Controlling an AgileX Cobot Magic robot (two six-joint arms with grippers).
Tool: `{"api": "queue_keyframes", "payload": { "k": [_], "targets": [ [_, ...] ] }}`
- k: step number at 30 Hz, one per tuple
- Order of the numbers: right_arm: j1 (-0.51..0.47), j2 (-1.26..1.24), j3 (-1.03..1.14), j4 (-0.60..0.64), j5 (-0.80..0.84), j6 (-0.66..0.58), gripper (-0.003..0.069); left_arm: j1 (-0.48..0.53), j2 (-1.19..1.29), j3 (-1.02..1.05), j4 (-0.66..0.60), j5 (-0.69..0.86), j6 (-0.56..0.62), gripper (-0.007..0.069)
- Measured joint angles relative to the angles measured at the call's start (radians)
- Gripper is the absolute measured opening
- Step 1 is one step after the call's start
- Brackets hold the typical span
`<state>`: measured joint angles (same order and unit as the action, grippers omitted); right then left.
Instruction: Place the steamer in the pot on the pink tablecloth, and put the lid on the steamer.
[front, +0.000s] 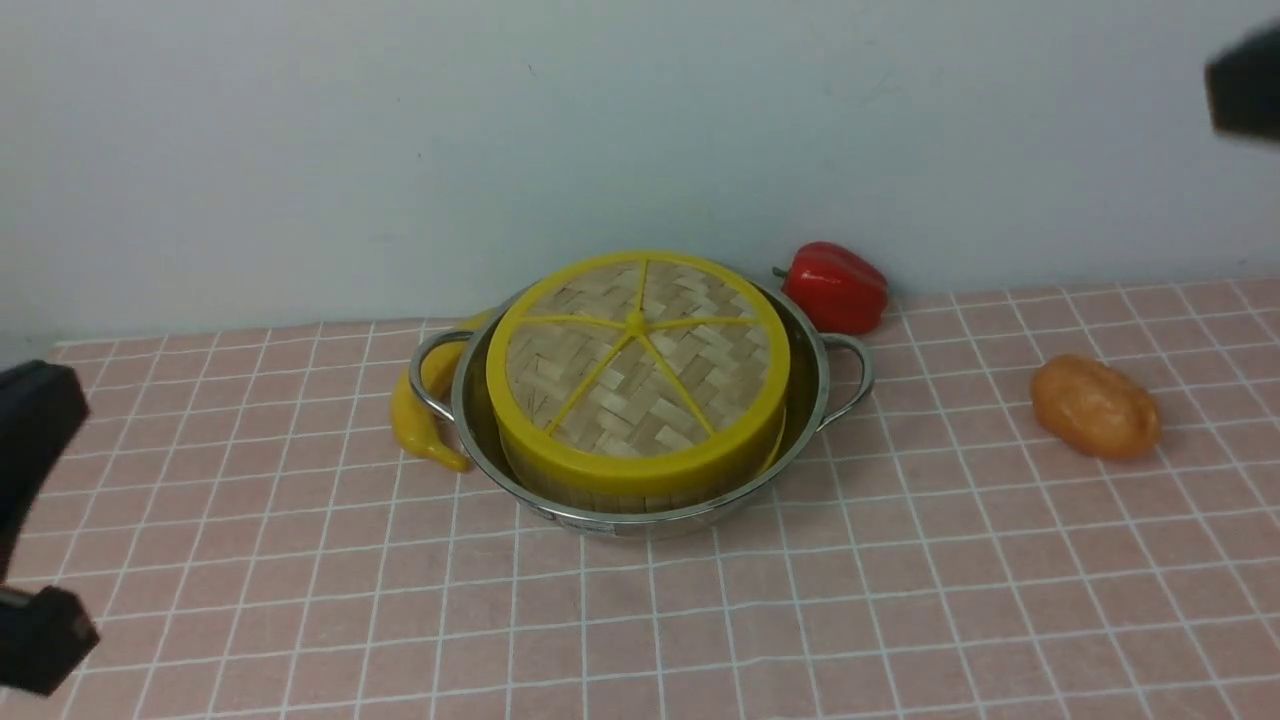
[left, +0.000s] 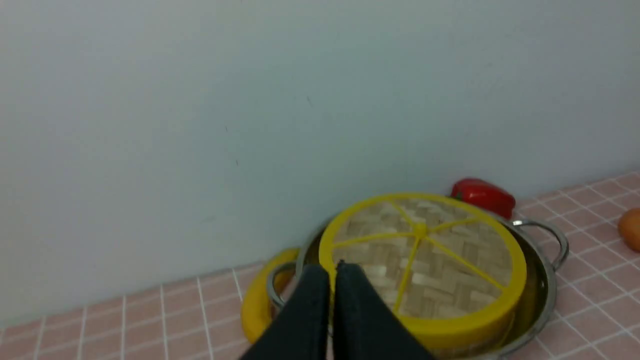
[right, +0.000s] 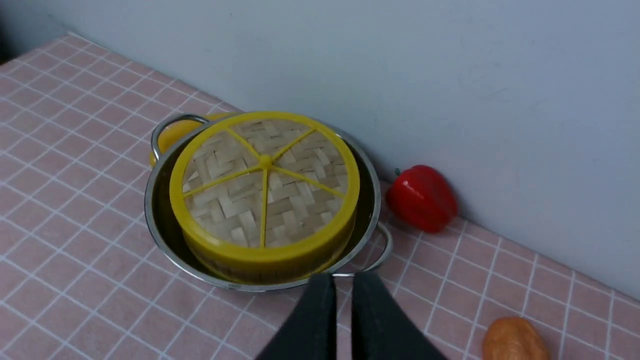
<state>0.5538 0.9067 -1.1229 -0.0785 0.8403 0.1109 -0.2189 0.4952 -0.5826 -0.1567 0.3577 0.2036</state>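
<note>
The pot stands on the pink tablecloth near the back wall. The steamer sits inside it, and only its bamboo wall shows. The lid lies flat on the steamer and hides the buns. My left gripper is shut and empty, held back from the pot's left side; it shows as a dark shape at the left edge of the front view. My right gripper is shut and empty, raised to the right of the pot, and shows at the top right corner of the front view.
A yellow banana lies against the pot's left handle. A red pepper sits by the wall behind the pot's right handle. An orange potato-like piece lies on the cloth to the right. The wall stands close behind.
</note>
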Motion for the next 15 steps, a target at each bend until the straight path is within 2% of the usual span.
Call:
{"api": "queue_keyframes", "payload": {
  "k": [3,6,11,15],
  "targets": [
    [0.0,-0.117,0.303,-0.005,-0.235,0.03,-0.001,0.0,0.059,0.001,0.0,0.011,-0.017,0.0022],
    [0.0,-0.183,0.544,-0.005,-0.455,0.063,-0.0016,0.0,0.091,0.001,0.001,0.011,-0.02,0.0022],
    [0.0,-0.235,0.663,-0.005,-0.663,0.094,-0.0016,0.0,0.104,0.001,0.001,0.016,-0.021,0.0022],
    [0.0,-0.241,0.663,-0.005,-0.722,0.112,-0.001,0.0,0.106,0.001,0.003,0.018,-0.021,0.0022]
  ]
}}
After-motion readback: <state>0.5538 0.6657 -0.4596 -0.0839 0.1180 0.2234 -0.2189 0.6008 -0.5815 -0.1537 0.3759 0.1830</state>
